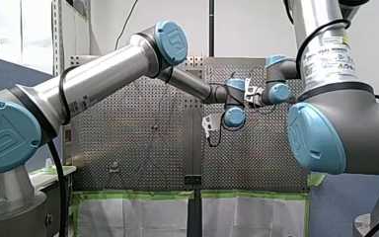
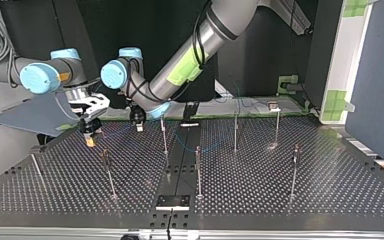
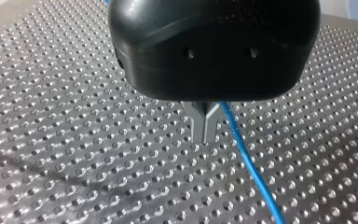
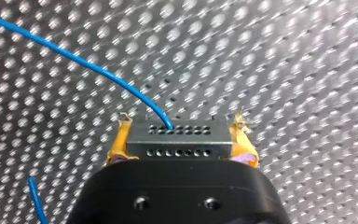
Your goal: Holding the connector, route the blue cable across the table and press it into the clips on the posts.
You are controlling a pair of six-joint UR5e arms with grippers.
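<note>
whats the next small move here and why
Probably ease my right gripper toward the nearest post. Its yellow pads are shut on the connector, and the blue cable curves loose from it over the table, seated in no clip that I can see.

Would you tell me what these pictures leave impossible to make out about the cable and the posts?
- Left wrist view: the black body of my left gripper hides whether its shut fingers pinch the cable.
- Top view: the tops of the posts are too small to show their clips or whether any holds the cable.
- Right wrist view: the cable leaves the connector and is cut off by the edge.
</note>
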